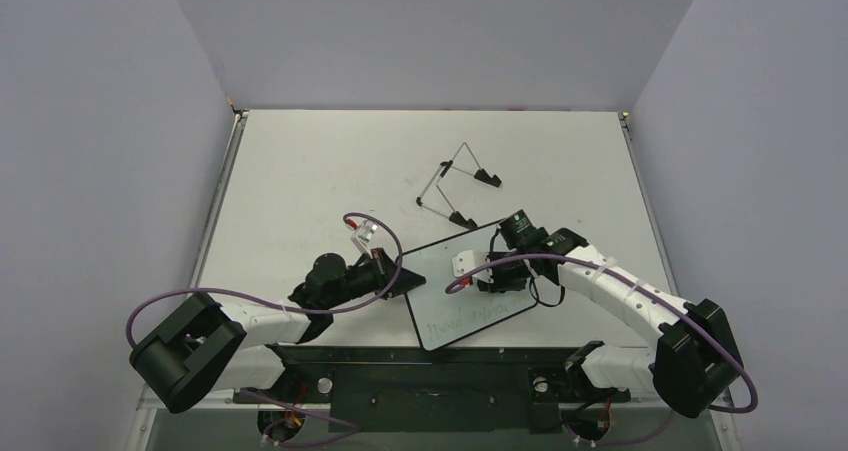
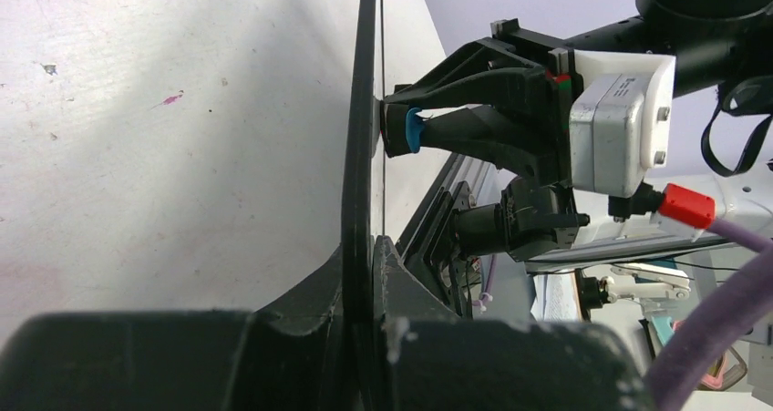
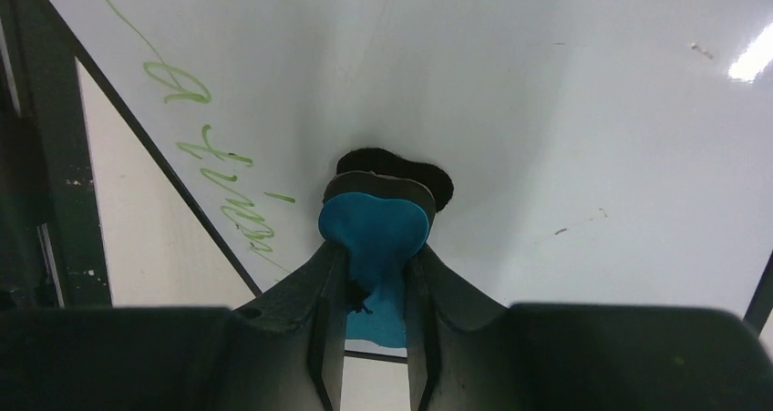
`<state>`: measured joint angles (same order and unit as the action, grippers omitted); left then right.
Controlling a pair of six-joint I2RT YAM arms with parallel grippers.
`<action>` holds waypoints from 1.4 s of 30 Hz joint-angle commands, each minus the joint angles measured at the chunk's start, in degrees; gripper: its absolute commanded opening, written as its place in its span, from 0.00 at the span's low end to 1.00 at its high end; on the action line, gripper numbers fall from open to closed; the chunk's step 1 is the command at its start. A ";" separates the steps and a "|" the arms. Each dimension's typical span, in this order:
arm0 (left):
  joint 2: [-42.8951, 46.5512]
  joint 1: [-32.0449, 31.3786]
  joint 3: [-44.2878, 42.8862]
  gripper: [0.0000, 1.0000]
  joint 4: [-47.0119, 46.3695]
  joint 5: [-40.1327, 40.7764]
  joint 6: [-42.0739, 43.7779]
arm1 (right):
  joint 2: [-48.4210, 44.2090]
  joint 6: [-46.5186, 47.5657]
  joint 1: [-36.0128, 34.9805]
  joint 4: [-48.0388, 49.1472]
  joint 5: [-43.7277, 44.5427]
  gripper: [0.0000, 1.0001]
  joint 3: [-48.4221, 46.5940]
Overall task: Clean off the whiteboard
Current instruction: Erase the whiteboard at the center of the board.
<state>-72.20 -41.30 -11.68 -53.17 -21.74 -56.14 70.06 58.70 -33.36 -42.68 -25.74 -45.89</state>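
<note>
Top view, left to right: two arms, one whiteboard, one wire easel stand, one table [image 1: 300, 171].

The left gripper [image 2: 363, 256] is clenched on the left edge of the whiteboard [image 1: 470, 301]. In the left wrist view its two fingers [image 2: 392, 274] pinch the black frame, and the board appears edge-on as a dark vertical line.

The board sits between the two grippers at the near middle of the table, just beyond the arm bases, turned askew. Green handwriting [image 3: 219, 174] runs along its near edge.

The wire easel stand [image 1: 455, 186] lies farther back, apart from the board.

The right gripper [image 3: 374, 247] grasps one blue eraser [image 3: 374, 229], whose dark pad is pressed against the white surface.

Hidden or unclear:
- In the top view the eraser is concealed beneath the right wrist.
- The fingers cover the eraser's lower part in the right wrist view.
- The handwriting cannot be read.
- Both wrist views crop the board.
- Whether the board's lower edge touches the table cannot be told.
</note>
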 commanded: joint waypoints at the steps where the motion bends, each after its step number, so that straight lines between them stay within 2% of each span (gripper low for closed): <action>1: 3.08 -0.20 -2.01 0.00 -7.25 -1.65 0.18 | 0.70 -2.22 -1.80 5.41 7.16 0.00 0.91; 7: 4.17 0.05 -1.95 0.00 -5.98 -1.66 0.67 | -0.60 -9.17 1.10 12.00 16.08 0.00 2.28; 14: 3.68 0.13 -1.88 0.00 -6.48 -1.85 0.59 | 0.64 -11.86 1.17 12.07 17.25 0.00 1.55; 17: 3.78 0.15 -1.72 0.00 -6.43 -1.60 0.59 | 0.01 -10.73 0.83 9.26 12.62 0.00 0.70; 20: 3.70 0.20 -1.81 0.00 -6.42 -1.52 0.59 | -1.11 -5.34 -0.80 1.90 2.14 0.00 0.40; 25: 2.88 0.23 -1.95 0.00 -6.82 -1.53 0.23 | -1.39 -5.46 -1.58 0.31 -0.37 0.00 -0.15; 29: 2.43 0.22 -2.10 0.00 -7.46 -1.65 -0.01 | -1.17 -15.73 -0.67 10.64 9.16 0.00 -0.35; 31: 2.37 0.17 -2.07 0.00 -7.48 -1.63 -0.02 | -1.27 -18.92 1.04 13.94 15.93 0.00 -0.20; 33: 2.47 0.20 -1.97 0.00 -7.36 -1.45 0.02 | -1.37 -19.68 2.45 14.87 18.22 0.00 0.41; 36: 2.41 0.27 -1.59 0.00 -7.19 -1.18 0.12 | -2.19 -18.55 3.50 14.13 18.49 0.00 1.25; 42: 2.31 0.34 -1.50 0.00 -7.33 -1.16 0.20 | -2.55 -10.77 1.46 6.06 9.52 0.00 2.20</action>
<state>-70.52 -40.77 -11.64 -51.57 -20.32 -55.70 68.86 43.22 -29.71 -33.26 -11.81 -44.23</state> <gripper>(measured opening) 0.021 0.197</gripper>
